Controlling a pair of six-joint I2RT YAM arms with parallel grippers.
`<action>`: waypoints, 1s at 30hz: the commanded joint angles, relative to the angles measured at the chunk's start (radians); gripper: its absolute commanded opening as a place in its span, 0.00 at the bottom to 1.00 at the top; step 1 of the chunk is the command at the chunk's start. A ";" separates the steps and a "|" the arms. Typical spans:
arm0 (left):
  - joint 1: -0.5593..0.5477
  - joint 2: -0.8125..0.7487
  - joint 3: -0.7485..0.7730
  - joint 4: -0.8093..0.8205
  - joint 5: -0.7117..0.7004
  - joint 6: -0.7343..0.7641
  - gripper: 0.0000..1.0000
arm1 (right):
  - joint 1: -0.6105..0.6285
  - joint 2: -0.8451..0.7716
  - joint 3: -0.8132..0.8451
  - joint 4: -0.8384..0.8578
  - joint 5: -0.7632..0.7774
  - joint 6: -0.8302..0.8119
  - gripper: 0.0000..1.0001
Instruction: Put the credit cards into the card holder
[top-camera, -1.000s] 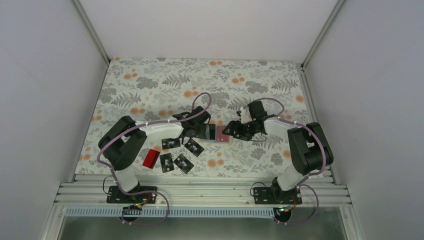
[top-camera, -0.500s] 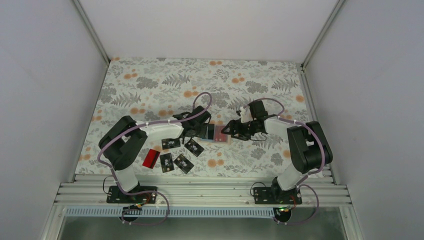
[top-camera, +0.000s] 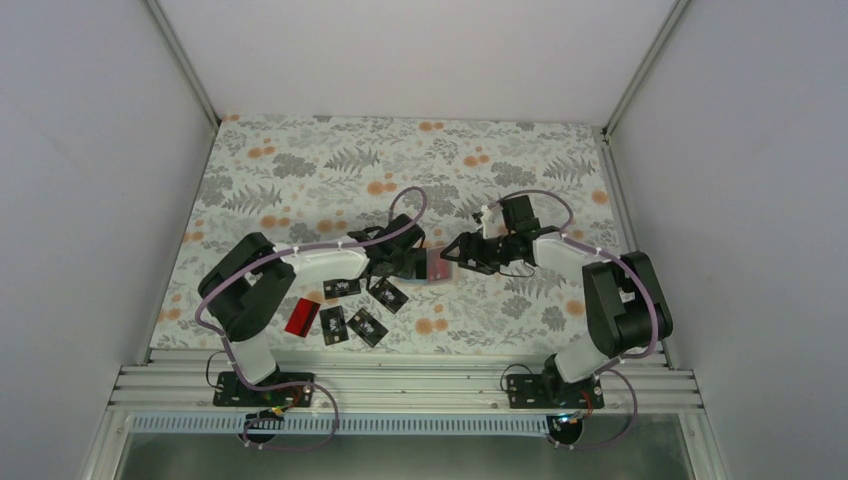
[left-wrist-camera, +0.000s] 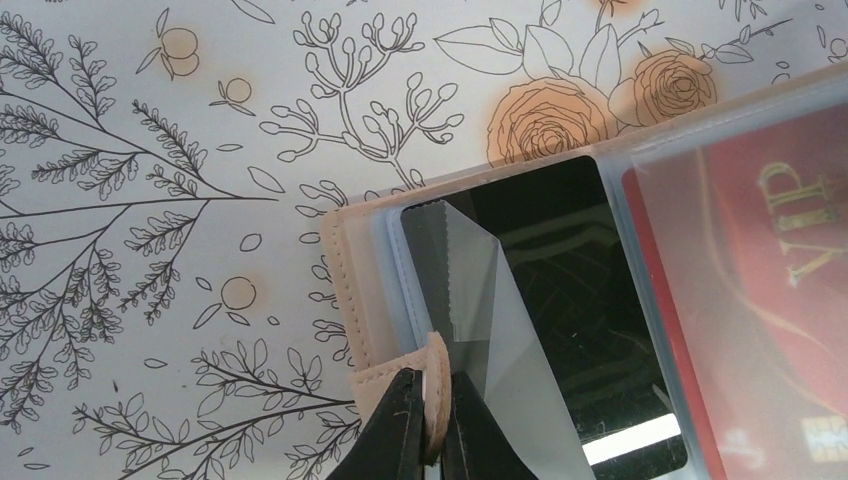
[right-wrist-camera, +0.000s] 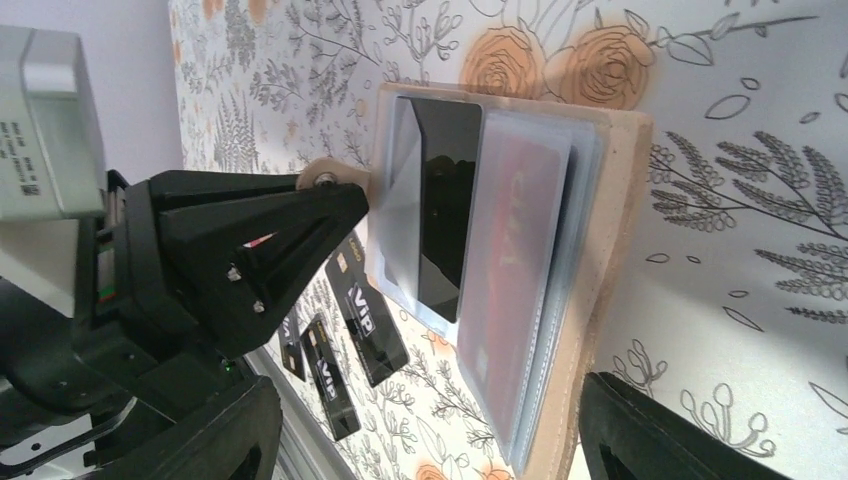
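Left end effector (left-wrist-camera: 432, 402) pinches card holder (left-wrist-camera: 350, 290) (open).

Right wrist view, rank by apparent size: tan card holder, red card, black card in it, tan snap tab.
Tan folding card holder
then red card, then plain black card
tan snap tab smallest
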 joint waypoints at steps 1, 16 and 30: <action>-0.011 0.017 -0.003 0.029 0.019 -0.017 0.03 | 0.018 -0.026 0.030 0.018 -0.036 0.011 0.76; -0.020 0.008 -0.005 0.033 0.018 -0.025 0.03 | 0.115 -0.013 0.100 0.036 -0.029 0.064 0.76; -0.018 -0.013 -0.032 0.040 0.011 -0.028 0.02 | 0.207 0.083 0.164 0.107 -0.017 0.113 0.76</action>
